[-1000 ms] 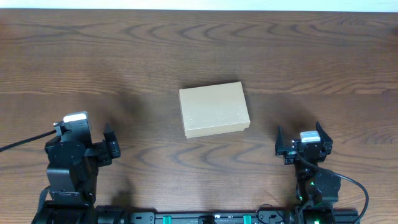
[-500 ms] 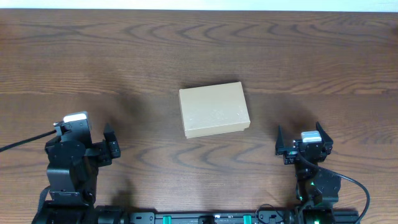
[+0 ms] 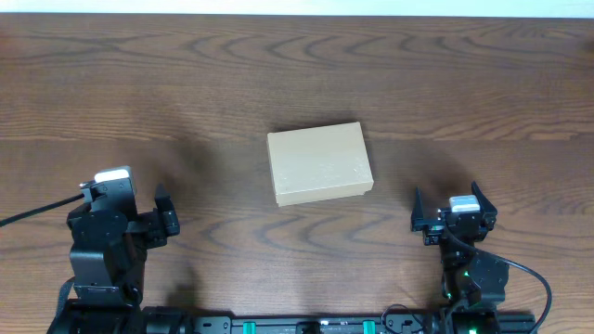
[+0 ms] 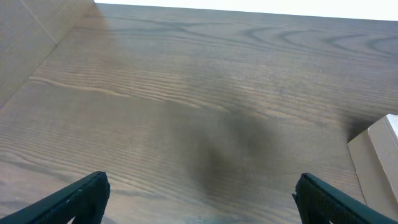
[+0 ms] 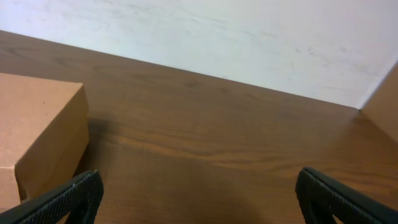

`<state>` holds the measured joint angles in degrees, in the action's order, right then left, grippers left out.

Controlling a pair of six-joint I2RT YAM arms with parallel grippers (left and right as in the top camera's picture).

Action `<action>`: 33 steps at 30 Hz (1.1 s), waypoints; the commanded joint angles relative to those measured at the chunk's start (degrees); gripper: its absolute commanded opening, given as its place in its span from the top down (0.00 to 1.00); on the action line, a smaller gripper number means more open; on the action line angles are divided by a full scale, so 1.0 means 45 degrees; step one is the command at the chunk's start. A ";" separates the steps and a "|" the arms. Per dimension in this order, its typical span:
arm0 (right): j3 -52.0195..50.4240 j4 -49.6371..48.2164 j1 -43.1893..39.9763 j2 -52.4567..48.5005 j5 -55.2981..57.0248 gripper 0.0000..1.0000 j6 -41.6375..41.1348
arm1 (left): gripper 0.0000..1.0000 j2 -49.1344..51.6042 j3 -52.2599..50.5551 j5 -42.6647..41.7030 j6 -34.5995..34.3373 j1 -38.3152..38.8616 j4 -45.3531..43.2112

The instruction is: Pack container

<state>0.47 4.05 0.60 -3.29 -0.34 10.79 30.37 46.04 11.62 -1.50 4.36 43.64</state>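
Observation:
The container (image 3: 319, 163) is a plain tan cardboard box with its lid shut, lying in the middle of the dark wooden table. Its corner shows at the right edge of the left wrist view (image 4: 377, 160) and its side at the left of the right wrist view (image 5: 38, 135). My left gripper (image 3: 160, 217) is open and empty near the front left, well apart from the box. It also shows in the left wrist view (image 4: 200, 194). My right gripper (image 3: 453, 213) is open and empty near the front right, and shows in the right wrist view (image 5: 199, 194). No pens are in view.
A white wall (image 5: 236, 37) runs behind the table's far edge. A tan panel (image 4: 31, 37) stands at the left in the left wrist view. Another tan panel (image 5: 384, 99) shows at the right in the right wrist view.

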 commanded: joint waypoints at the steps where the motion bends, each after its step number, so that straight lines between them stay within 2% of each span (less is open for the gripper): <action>1: -0.0034 0.0053 0.0126 0.0073 0.0068 0.01 -0.0189 | 0.05 -0.0005 0.0039 0.0180 -0.0053 0.0058 0.0019; 10: -0.0034 0.0053 0.0126 0.0073 0.0068 0.01 -0.0189 | 0.05 -0.0005 0.0010 -0.0131 -0.0160 0.0058 -0.0330; 13: -0.0034 0.0053 0.0126 0.0073 0.0068 0.01 -0.0189 | 0.05 -0.0005 -0.0359 -0.0593 -0.0044 0.0058 -0.2637; 19: -0.0034 0.0053 0.0126 0.0073 0.0068 0.01 -0.0189 | 0.05 -0.0189 -0.2127 -0.1209 0.1501 0.0097 -0.8748; 22: -0.0034 0.0053 0.0126 0.0073 0.0068 0.01 -0.0189 | 0.05 -0.0515 -0.3138 -0.1273 0.1773 0.0097 -1.0700; 26: -0.0034 0.0053 0.0126 0.0073 0.0068 0.01 -0.0189 | 0.05 -0.1273 -0.4362 -0.1263 0.2312 0.0092 -1.1978; 33: -0.0034 0.0053 0.0126 0.0073 0.0068 0.01 -0.0189 | 0.05 -0.2837 -0.5804 -0.1219 0.3575 0.0083 -1.2104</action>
<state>0.47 4.05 0.62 -3.29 -0.34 10.76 19.88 21.43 6.37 10.22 4.62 -10.48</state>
